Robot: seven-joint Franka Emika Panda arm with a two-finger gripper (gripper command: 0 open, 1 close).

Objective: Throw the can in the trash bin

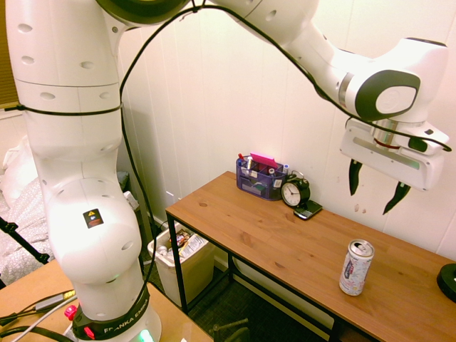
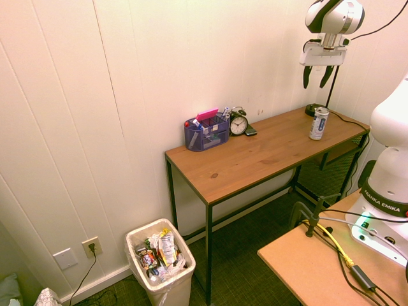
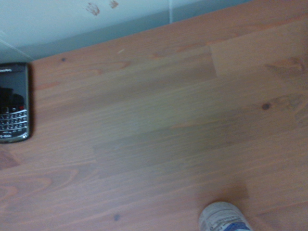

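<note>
The trash bin stands on the floor beside the near left leg of the wooden desk, close to the wall; it is cream-white, lined with a bag and filled with mixed litter. In the first exterior view the same trash bin sits just past the end of the desk. The can stands upright on the desk surface, near the front edge and toward the end opposite the bin; its silver top with pull-tab faces up. In the wrist view the can appears only as a bit of printed side at the lower edge. The gripper hangs well above the desk, pointing down, its two dark fingers spread wide and holding nothing; it is above and slightly behind the can, not touching it. Farther back, by the wall, are a black phone, an alarm clock and a blue-purple organizer.
</note>
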